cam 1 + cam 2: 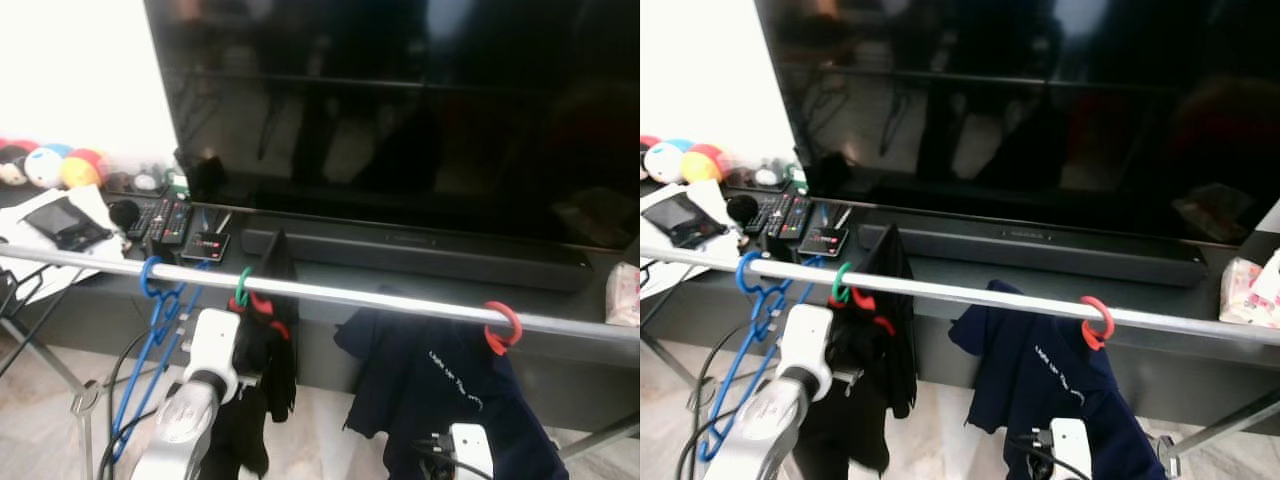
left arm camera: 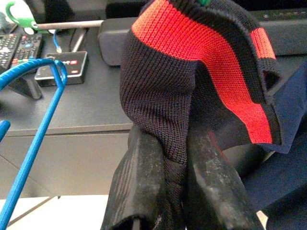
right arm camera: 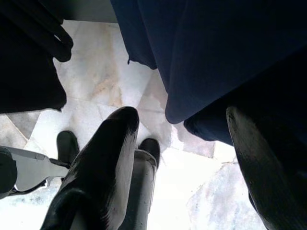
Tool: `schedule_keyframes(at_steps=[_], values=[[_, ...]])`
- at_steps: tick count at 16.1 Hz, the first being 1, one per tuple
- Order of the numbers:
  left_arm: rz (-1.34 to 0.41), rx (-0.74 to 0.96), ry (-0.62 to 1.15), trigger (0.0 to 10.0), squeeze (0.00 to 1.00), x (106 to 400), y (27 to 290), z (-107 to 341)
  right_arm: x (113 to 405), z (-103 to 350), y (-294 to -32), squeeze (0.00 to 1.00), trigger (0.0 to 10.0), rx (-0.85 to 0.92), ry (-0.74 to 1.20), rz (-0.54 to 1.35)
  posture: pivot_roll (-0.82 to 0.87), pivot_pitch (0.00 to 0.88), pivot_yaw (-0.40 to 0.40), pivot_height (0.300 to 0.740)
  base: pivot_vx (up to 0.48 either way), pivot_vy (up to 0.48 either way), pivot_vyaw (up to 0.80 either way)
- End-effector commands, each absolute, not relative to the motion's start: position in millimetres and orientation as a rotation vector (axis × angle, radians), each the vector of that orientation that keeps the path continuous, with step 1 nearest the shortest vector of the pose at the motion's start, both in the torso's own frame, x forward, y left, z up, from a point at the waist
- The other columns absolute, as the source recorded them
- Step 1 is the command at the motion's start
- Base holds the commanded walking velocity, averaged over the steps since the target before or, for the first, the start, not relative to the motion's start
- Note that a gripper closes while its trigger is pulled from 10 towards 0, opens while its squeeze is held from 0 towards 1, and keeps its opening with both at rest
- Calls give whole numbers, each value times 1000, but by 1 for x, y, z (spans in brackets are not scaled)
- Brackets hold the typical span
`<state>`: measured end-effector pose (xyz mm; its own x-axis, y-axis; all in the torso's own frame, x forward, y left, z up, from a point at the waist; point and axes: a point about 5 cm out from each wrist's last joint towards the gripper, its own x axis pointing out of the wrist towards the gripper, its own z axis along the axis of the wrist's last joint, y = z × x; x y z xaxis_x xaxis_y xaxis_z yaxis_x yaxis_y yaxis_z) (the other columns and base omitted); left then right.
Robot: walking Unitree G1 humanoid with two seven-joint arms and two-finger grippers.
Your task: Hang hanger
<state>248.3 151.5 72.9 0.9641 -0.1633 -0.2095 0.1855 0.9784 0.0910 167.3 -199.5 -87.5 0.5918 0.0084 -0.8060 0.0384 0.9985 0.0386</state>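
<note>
A silver rail [image 1: 350, 295] crosses in front of the TV stand. Three hangers sit on it: a bare blue hanger [image 1: 160, 300] at the left, a green hook [image 1: 242, 287] carrying a black and red knit sweater [image 2: 192, 72], and a red hook [image 1: 503, 328] carrying a navy T-shirt [image 1: 440, 390]. My left arm [image 1: 212, 345] reaches up just under the green hook, and my left gripper [image 2: 180, 143] is shut on a fold of the sweater. My right gripper [image 3: 180, 115] hangs low under the navy shirt's hem, open, pointing at the floor.
Behind the rail stand a large dark TV [image 1: 400, 100] and a soundbar [image 1: 420, 255] on a dark stand. Remotes [image 1: 165, 220] and plush balls [image 1: 60, 168] lie at the left, a tissue pack [image 1: 622, 292] at the right. Rack legs [image 1: 85, 400] and cables cross the marble floor.
</note>
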Motion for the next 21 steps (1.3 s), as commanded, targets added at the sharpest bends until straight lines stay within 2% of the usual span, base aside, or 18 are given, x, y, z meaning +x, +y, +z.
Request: schedule_keyframes(at_steps=[1, 2, 3, 4, 12, 21], values=[[-154, 110, 218, 10000, 0, 240, 156, 70, 168, -87, -200, 0, 10000, 51, 940, -19, 0, 0, -53, 716, 0, 0, 0], [-136, 106, 205, 10000, 0, 238, 160, 72, 168, -87, -200, 0, 10000, 51, 940, -19, 6, 0, -55, 716, 0, 0, 0], [-119, 109, 190, 10000, 416, 237, 163, 74, 168, -87, -200, 0, 10000, 49, 941, -17, 6, 0, -55, 716, 0, 0, 0], [-111, 112, 183, 10000, 1000, 237, 164, 75, 168, -87, -200, 0, 10000, 49, 941, -16, 7, 0, -56, 716, 0, 0, 0], [-159, 80, 92, 10000, 1000, 224, 157, 92, 168, -87, -199, 0, 10000, 50, 938, -16, 10, 0, -55, 716, 0, 0, 0], [-259, 148, 97, 10000, 1000, 181, 158, 97, 170, -87, -198, 0, 10000, 53, 935, -11, 27, 0, -49, 716, 0, 0, 0]])
